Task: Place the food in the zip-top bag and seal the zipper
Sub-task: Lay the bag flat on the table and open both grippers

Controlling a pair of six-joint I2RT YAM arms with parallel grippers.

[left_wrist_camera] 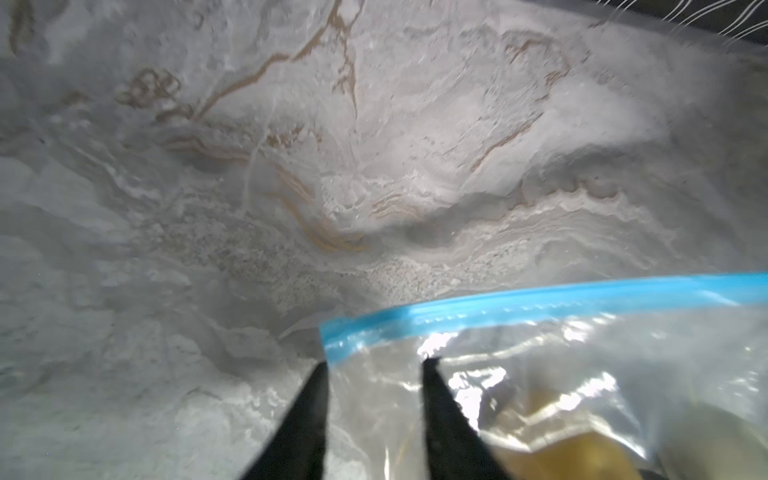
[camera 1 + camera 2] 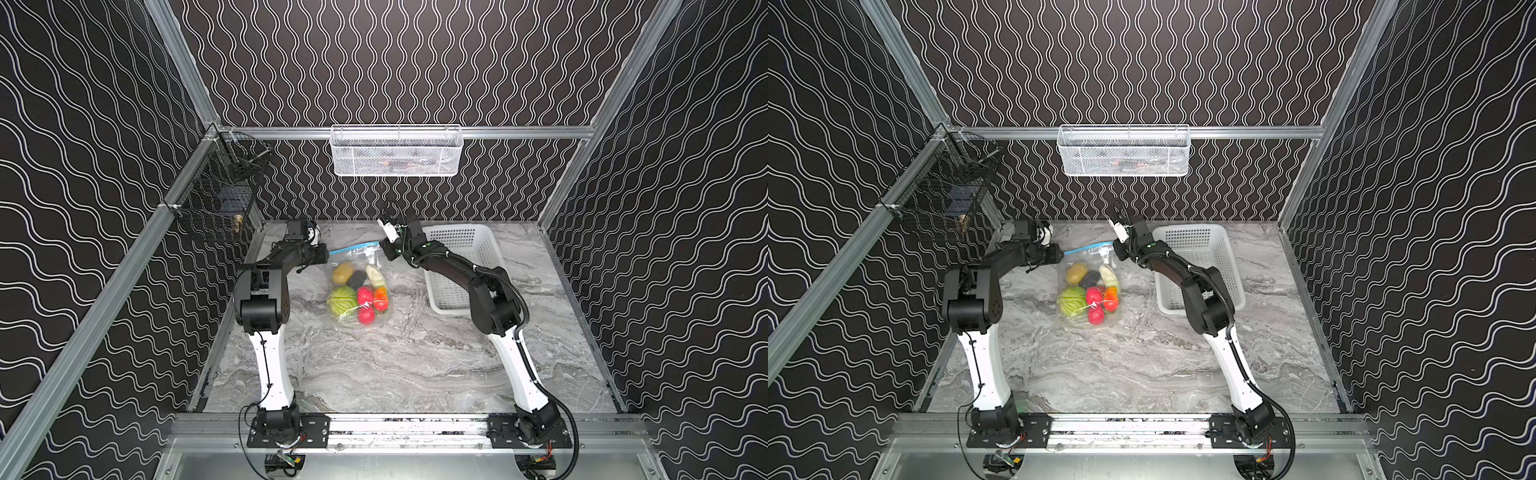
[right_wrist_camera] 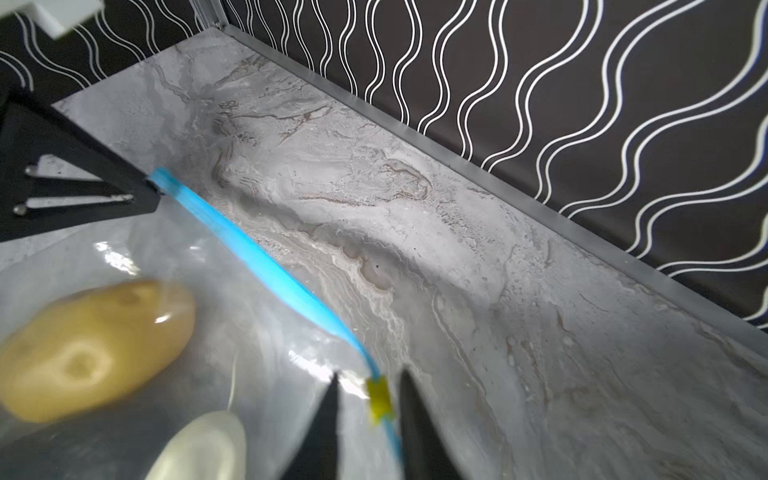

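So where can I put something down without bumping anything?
The bare table in front, between the zip-top bag and the arm bases, is free. So is the strip right of the white basket. It's crowded at the back, where left pincer and right pincer flank the bag.

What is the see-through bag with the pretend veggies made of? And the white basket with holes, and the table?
The clear zip-top bag looks like thin, glossy plastic film: it crinkles, glints, and the toy food shows through. The white perforated basket looks like stiff, matte moulded plastic with neat rows of holes. The grey veined tabletop looks like marble, though it could be a printed surface.
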